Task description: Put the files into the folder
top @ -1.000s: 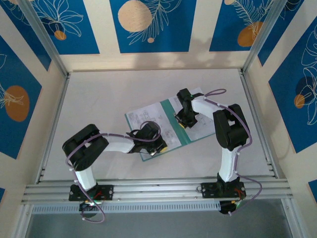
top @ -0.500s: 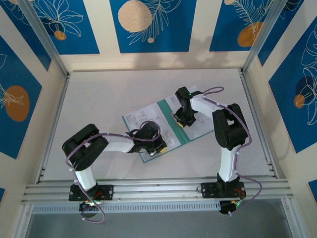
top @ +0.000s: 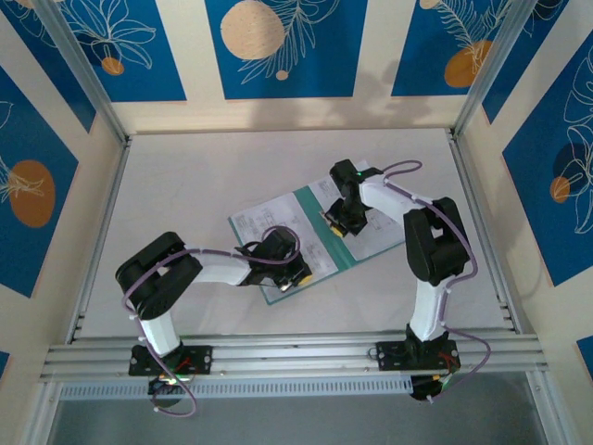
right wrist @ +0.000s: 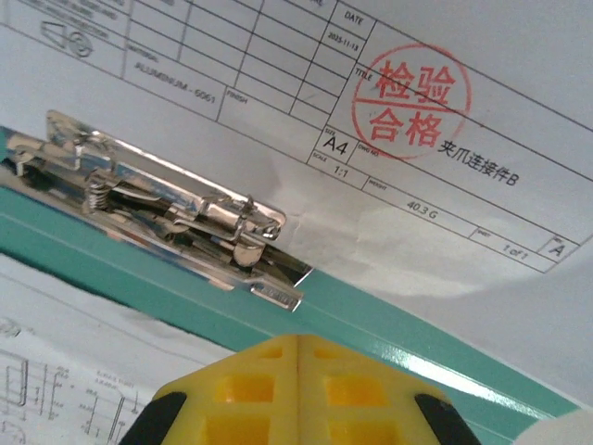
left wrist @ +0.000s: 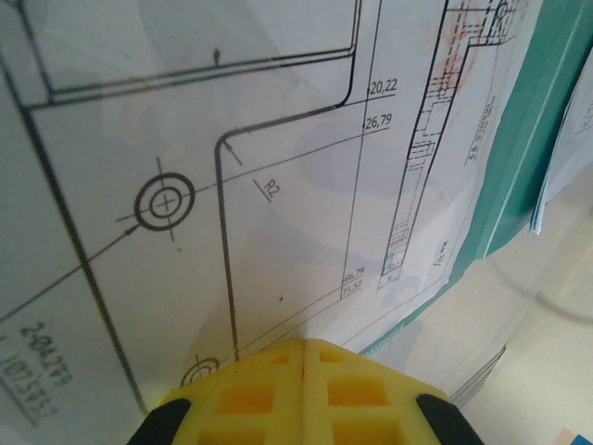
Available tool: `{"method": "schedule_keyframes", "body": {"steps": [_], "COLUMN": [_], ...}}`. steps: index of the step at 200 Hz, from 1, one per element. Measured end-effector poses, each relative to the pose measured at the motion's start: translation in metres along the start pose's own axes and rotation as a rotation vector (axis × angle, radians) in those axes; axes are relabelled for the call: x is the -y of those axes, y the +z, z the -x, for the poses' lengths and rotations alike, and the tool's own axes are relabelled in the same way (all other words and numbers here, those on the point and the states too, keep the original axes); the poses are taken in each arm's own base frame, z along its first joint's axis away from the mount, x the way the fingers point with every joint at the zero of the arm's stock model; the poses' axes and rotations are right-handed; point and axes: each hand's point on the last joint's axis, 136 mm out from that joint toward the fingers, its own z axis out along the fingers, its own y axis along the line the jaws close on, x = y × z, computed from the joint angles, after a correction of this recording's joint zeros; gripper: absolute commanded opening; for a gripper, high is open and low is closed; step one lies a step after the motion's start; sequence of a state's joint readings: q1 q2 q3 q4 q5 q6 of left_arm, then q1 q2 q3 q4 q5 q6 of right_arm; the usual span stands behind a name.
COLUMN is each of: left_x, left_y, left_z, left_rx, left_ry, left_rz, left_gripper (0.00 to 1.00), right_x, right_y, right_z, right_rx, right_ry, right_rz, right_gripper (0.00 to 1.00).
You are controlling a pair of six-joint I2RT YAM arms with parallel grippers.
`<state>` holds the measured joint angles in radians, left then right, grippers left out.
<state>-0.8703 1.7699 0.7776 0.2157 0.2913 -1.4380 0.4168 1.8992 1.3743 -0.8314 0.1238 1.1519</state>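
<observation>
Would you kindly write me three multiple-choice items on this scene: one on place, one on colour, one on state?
1. Where is the metal clip? A. on the folder B. beside it C. far from it
2. What colour is the round stamp? A. blue B. red C. green
3. How is the right gripper? A. wide open B. shut C. half open
Answers: 1 A, the clip sits on the folder's teal strip; 2 B, the ink is red; 3 B, its yellow fingertips meet.
</observation>
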Motion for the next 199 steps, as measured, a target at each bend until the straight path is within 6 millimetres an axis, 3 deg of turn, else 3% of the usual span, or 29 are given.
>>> {"method": "schedule_keyframes", "body": {"steps": [38, 87, 152, 199], "left_x": [-0.002, -0.016, -0.049, -0.054], "left_y": [-0.002, -0.017, -0.052, -0.058], "left_z": [0.000, 0.011, 0.038, 0.041], "left_rx": [0.000, -0.008, -0.010, -0.020], "left_ry": [0.010, 0.072, 0.162, 0.196], "left_rz": [0.012, 0.090, 0.264, 0.294], "left_gripper": [0.00, 0.00, 0.00, 0.00], "right_x": [-0.009, -0.008, 0.008, 0.017], "right_y": [-0.018, -0.041, -0.028, -0.009], "right_z": [0.003, -0.005, -0.047, -0.088], "right_rx": [0.030, 0.040, -0.083, -0.176], "right_ry": [-0.038, -0.133, -0.274, -0.347], "right_rz": [0.069, 0.234, 0.346, 0.355], "right_gripper": [0.17, 0.18, 0.18, 0.14]}}
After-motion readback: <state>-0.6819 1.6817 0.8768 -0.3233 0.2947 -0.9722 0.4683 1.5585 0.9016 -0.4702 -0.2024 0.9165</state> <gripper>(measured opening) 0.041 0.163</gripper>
